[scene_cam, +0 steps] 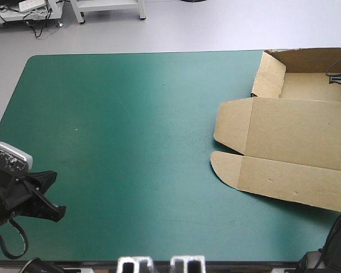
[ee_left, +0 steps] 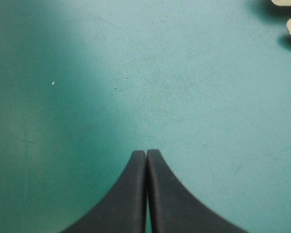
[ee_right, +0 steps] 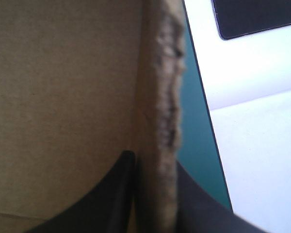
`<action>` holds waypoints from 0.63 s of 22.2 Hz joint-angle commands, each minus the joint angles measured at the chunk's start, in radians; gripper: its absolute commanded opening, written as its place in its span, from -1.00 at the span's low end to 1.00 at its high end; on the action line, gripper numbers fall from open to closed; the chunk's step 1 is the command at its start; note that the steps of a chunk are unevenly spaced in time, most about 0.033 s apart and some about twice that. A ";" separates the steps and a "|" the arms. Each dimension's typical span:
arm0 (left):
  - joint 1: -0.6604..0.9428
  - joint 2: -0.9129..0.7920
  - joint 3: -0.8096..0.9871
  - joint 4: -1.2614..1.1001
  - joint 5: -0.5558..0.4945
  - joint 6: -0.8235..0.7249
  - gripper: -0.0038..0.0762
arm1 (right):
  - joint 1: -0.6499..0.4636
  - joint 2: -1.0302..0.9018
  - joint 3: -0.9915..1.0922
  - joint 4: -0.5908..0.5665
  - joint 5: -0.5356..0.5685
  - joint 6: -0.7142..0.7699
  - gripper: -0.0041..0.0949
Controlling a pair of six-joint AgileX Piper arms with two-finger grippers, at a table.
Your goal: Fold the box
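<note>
Nearest me, the left gripper (ee_left: 146, 153) hangs over the bare table (scene_cam: 131, 142), fingers pressed together, well apart from the box (scene_cam: 290, 142). The box lies at the table's right side, lid flat, walls partly raised at the far corner. There the right gripper (ee_right: 153, 158) is opening around a ragged-edged wall, close by the table's edge. With nothing pinning the board, I reckon a tug could slide it off, or tear that wall.

The teal-green cover (scene_cam: 119, 131) lies open before me from its left edge past the middle, free passage ahead of my left gripper (ee_left: 146, 154) (fingers pressed together). The brown box (scene_cam: 295, 148), lid flat, fills the right side, its raised walls (scene_cam: 269, 74) barring the far right corner.
</note>
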 commanded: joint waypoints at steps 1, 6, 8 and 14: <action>-0.005 0.007 -0.021 0.005 -0.023 -0.008 -0.93 | -0.020 -0.069 -0.023 -0.011 0.010 -0.008 0.12; -0.005 0.007 -0.021 0.025 -0.031 -0.013 -0.93 | -0.056 -0.111 -0.060 -0.022 0.005 0.040 0.87; -0.005 0.007 -0.021 0.039 -0.033 -0.009 -0.93 | -0.056 -0.143 -0.104 -0.002 0.000 0.042 0.81; -0.005 0.007 -0.021 0.041 -0.048 -0.009 -0.93 | -0.054 -0.238 -0.162 0.241 0.009 0.004 0.02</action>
